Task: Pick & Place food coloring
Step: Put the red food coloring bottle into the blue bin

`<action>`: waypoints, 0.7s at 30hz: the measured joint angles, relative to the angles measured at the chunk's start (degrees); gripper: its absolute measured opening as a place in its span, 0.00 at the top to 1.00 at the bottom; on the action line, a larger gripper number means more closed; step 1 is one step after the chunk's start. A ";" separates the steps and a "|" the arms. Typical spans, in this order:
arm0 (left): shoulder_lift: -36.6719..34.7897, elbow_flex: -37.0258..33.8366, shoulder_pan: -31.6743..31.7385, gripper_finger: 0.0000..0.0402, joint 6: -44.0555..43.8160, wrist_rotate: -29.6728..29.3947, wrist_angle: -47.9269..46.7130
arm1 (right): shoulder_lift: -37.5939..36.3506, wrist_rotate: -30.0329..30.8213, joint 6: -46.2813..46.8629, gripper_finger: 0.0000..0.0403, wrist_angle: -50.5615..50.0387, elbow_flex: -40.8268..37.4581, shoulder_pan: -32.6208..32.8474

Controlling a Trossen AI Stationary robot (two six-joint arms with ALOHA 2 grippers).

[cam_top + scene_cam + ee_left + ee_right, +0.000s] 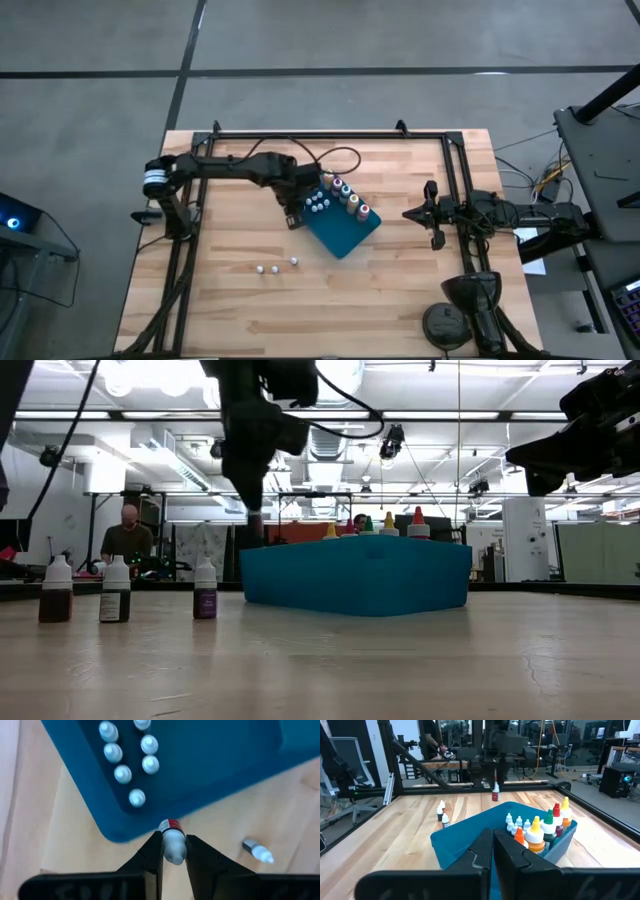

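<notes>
The food coloring is in three places. Several white-topped bottles (131,766) and a row of colour-topped ones (547,827) stand in the blue tray (343,236). Three small bottles (273,268) stand on the wood nearer the front edge. One white-topped, red-labelled bottle (172,841) is in my left gripper (173,851), just outside the tray's left corner. My right gripper (493,851) is shut, held in the air to the right of the tray and pointing at it. My left gripper pinches the small bottle by its white cap (174,849) between the two fingers, coming from above and pointing down. The bottle hangs upright below the fingers (495,794), beside the tray's outer wall. Whether its base touches the table I cannot tell.
A dark frame rail (330,135) runs around the table's far and side edges. A round dark stand (445,325) sits at the front right corner. One loose bottle (257,851) stands close to the left gripper. A person (128,540) sits in the room behind the table.
</notes>
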 joint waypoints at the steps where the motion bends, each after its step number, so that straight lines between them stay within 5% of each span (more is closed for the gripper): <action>1: 0.80 0.64 0.24 0.90 0.39 -0.02 0.03 | 0.00 0.00 -0.12 0.98 -0.02 0.00 0.00; 21: 8.08 4.24 1.02 0.90 1.12 -1.99 2.36 | 0.00 -0.02 0.02 0.98 0.00 0.00 0.00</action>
